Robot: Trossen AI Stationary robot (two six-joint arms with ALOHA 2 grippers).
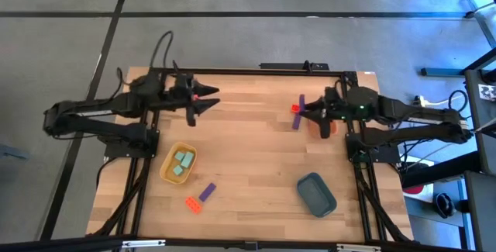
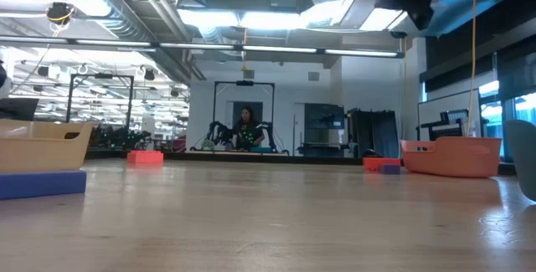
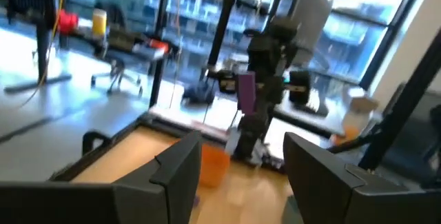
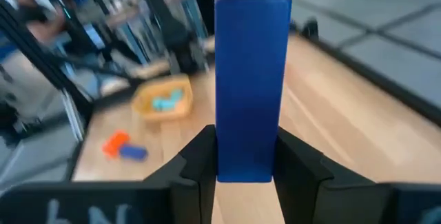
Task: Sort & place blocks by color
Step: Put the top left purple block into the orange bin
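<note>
My right gripper [image 1: 304,114] hangs over the table's far right, shut on an oblong purple block [image 4: 251,79]. That block also shows in the left wrist view [image 3: 246,92]. My left gripper [image 1: 209,101] hangs over the far left, open, with nothing between its fingers [image 3: 241,155]. The yellow tray [image 1: 167,167] holds pale teal blocks [image 1: 183,163]. A second purple block [image 1: 207,192] and a red-orange block [image 1: 192,204] lie flat on the table near the front left. The orange tray [image 1: 332,126] sits partly under my right arm. My right gripper pinches the purple block's end [image 4: 241,169] between its two fingers [image 4: 196,162], one on each long side. The fingers come roughly level from the table's right. The block's other end [image 4: 251,10] sticks out past the fingertips. It is lifted clear of the table.
A dark teal tray [image 1: 316,194] lies at the front right. In the low view a small red block [image 2: 371,163] and a purple one [image 2: 389,168] sit beside the orange tray [image 2: 452,156]. Bare wood [image 1: 256,159] runs between the trays. A person [image 2: 245,125] stands far behind.
</note>
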